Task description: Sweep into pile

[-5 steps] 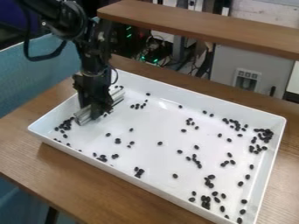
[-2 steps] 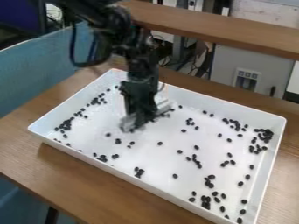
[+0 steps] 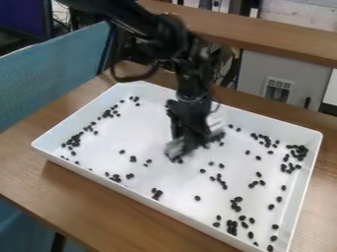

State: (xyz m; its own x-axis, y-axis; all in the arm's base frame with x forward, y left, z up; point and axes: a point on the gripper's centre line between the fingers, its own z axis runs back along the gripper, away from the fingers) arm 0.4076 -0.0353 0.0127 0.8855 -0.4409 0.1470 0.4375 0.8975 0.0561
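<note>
My gripper point(image 3: 191, 137) hangs down over the upper middle of the white tray point(image 3: 125, 195), shut on a whitish, blurred sweeping tool point(image 3: 174, 148). The tool's two ends stick out on the lower left and upper right of the gripper, low over the tray floor. Small dark beans lie right along its lower edge. More beans are scattered about: a string of them by the left wall point(image 3: 75, 140), a dense cluster point(image 3: 299, 151) in the right corner, and loose groups in the lower right point(image 3: 231, 227). The gripper hides part of the tool and the floor behind it.
The tray has raised walls and stands on a brown wooden table point(image 3: 62, 189). A wooden shelf point(image 3: 250, 30) crosses behind it, with a grey cabinet point(image 3: 283, 81) beyond. A blue-green panel point(image 3: 46, 74) stands at the left.
The gripper and tool have moved right across the tray from its left side, somewhat toward the near side. Beans by the left wall are uncovered, and some beans near the middle have shifted along with the tool.
</note>
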